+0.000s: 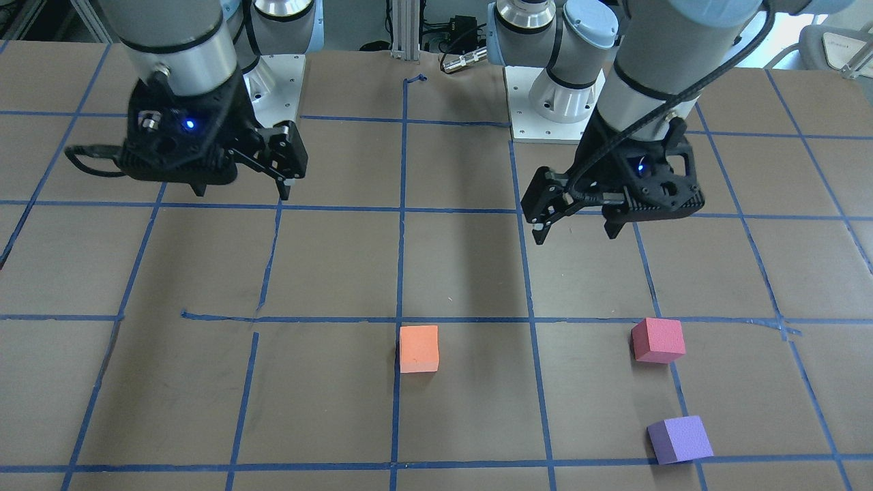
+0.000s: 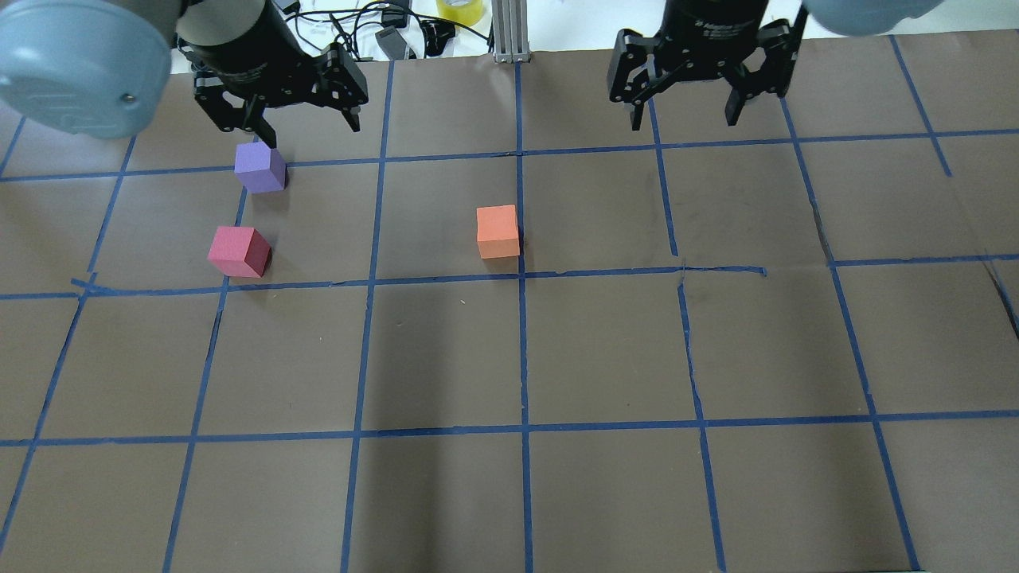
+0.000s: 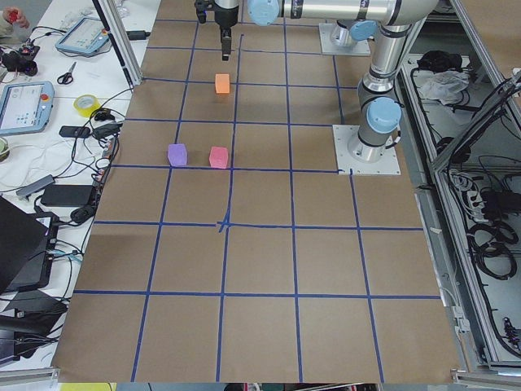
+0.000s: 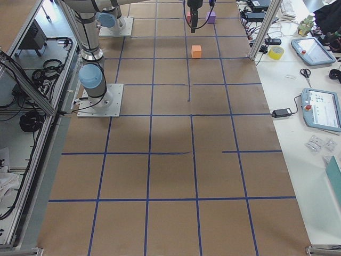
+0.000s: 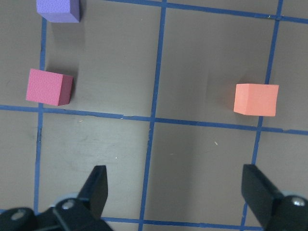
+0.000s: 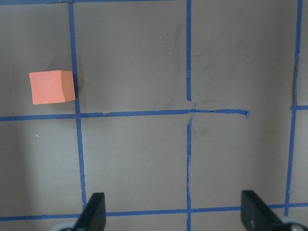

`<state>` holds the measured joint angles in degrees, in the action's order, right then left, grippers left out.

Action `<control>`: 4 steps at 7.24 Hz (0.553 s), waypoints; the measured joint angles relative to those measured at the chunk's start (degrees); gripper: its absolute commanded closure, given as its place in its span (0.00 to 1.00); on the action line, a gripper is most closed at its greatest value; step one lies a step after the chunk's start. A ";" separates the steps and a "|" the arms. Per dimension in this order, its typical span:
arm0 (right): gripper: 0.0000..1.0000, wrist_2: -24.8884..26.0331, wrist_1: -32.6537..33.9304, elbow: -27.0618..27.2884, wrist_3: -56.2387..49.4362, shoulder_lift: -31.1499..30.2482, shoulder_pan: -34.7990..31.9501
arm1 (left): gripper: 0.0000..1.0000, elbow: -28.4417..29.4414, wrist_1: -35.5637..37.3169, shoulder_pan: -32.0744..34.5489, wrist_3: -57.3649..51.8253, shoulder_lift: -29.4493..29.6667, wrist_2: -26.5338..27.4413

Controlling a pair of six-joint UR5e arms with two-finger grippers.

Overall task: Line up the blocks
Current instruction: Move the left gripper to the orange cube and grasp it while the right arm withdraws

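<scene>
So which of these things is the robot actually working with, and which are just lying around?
For the job: orange block, pinkish-red block, purple block, all loose on the table.

Just lying about: yellow tape roll, scissors, two handheld screens, on the side bench.

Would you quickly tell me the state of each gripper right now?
Left gripper: open, holding nothing.
Right gripper: open, holding nothing.

Three matte foam cubes lie flat and apart on the surface [image 2: 605, 350]. The orange cube [image 2: 497, 231] sits beside the central tape line [image 2: 523, 350]. The pinkish-red cube [image 2: 237, 251] lies well to the robot's left, with the purple cube [image 2: 259, 167] near it, farther out.
</scene>
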<state>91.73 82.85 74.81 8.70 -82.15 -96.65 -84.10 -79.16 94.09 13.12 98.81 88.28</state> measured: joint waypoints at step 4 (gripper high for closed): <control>0.00 -0.51 0.12 2.05 -2.98 -2.72 3.40 | 0.00 -0.10 11.96 7.63 3.61 11.41 0.01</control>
<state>91.23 82.97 76.86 5.71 -84.87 -93.26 -84.21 -67.20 101.72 16.73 110.22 88.29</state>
